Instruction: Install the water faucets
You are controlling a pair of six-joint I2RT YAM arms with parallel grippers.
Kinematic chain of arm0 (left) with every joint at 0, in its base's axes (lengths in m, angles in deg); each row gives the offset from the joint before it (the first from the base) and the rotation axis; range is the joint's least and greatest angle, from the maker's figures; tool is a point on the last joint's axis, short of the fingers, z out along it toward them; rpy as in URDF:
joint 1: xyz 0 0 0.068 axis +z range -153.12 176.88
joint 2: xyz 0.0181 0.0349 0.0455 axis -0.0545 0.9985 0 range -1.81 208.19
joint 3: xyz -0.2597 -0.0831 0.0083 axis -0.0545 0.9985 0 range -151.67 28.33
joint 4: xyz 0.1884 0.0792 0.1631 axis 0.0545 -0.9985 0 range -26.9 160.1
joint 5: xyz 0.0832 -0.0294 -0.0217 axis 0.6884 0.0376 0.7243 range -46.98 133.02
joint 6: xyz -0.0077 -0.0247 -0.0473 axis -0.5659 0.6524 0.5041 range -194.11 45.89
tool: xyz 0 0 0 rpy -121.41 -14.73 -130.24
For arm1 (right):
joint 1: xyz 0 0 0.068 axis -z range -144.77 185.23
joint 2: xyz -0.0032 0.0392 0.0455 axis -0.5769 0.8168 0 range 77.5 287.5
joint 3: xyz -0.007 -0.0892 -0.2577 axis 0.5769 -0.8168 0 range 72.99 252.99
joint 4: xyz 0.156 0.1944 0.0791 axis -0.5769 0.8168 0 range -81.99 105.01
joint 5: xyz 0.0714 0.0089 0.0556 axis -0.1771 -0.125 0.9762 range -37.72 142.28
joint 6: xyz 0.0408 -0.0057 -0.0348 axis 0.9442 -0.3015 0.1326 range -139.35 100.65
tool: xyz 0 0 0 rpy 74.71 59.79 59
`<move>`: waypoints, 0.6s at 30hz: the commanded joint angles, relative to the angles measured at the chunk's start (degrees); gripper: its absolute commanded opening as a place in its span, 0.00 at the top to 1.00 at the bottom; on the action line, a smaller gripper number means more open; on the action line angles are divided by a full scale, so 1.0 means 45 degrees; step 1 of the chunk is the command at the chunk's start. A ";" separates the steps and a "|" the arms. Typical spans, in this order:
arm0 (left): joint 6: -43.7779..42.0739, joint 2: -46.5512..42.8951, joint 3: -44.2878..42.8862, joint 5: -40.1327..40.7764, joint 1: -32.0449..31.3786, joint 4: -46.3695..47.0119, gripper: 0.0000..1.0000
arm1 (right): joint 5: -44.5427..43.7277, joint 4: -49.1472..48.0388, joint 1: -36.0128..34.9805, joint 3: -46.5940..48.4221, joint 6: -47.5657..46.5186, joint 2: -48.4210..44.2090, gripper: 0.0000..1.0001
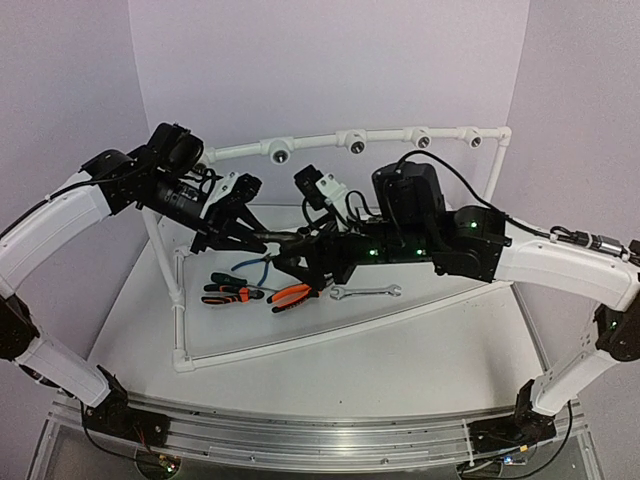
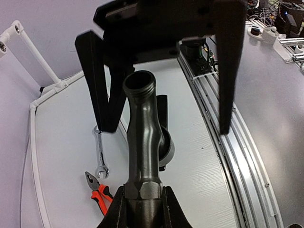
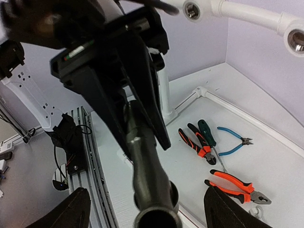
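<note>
And the left gripper (image 2: 142, 194) is clamped on the water faucet (image 2: 142, 137) at its hex base, long axis aimed straight at the right gripper (image 2: 166, 129), whose wide-open jaws straddle the threaded mouth without touching.

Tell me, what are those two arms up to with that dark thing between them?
The left gripper is shut on a dark metal faucet and holds it in the air above the table. The right gripper is open, with a finger on either side of the faucet's free threaded end but not clamping it. The faucet is not yet on the white pipe frame at the back. A wrench and several pliers lie on the table below.
</note>
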 commanded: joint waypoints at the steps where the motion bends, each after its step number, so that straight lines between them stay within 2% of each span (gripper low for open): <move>1: -0.0586 0.0087 -0.0917 -0.1151 -0.0033 -0.0501 1.00 | 0.0272 -0.1523 -0.0024 0.0450 -0.0302 0.0430 0.31; 9: -0.0653 0.0215 -0.1232 -0.1338 -0.0033 -0.0867 1.00 | 0.0205 -0.2357 -0.0014 0.0350 -0.0448 0.0833 0.66; 13: -0.0573 0.0356 -0.1512 -0.1339 -0.0033 -0.1006 1.00 | 0.0022 -0.2355 0.0007 0.0352 -0.0404 0.0876 0.97; 15: -0.0386 0.0421 -0.1645 -0.1333 -0.0033 -0.0987 1.00 | -0.0341 -0.2357 0.0026 0.0222 -0.0284 0.0803 1.00; 18: 0.0068 0.0445 -0.1764 -0.1115 -0.0033 -0.0793 1.00 | -0.0859 -0.2357 0.0070 0.0030 -0.0096 0.0566 1.00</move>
